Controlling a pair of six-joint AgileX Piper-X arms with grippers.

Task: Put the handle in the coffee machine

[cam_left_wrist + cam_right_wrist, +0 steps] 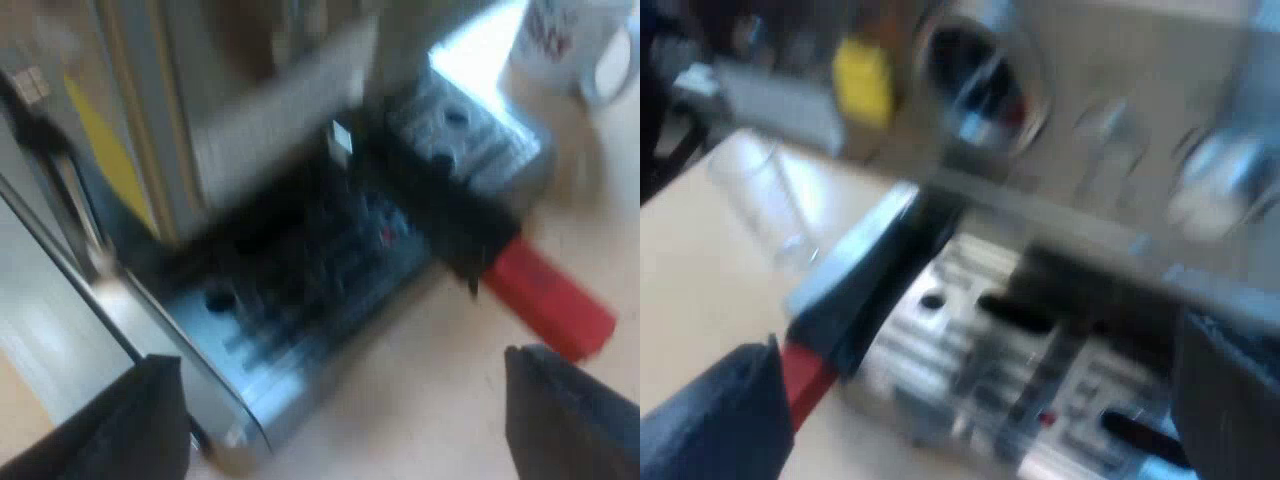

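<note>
The holder's dark handle [455, 225] juts from the espresso machine [270, 130] front above the drip tray [300, 290], its red end [552, 300] out over the table [430, 400]. It seems seated already. I judge it rigid, head-heavy and smooth, best gripped across the dark shaft near the red end for turning leverage. The left gripper [350, 420] and right gripper [975, 400] are both spread wide and empty. A mug [570, 40] stands nearby

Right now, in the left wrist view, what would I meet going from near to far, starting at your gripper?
Open left gripper → red end of the dark handle → white mug with red print.
</note>
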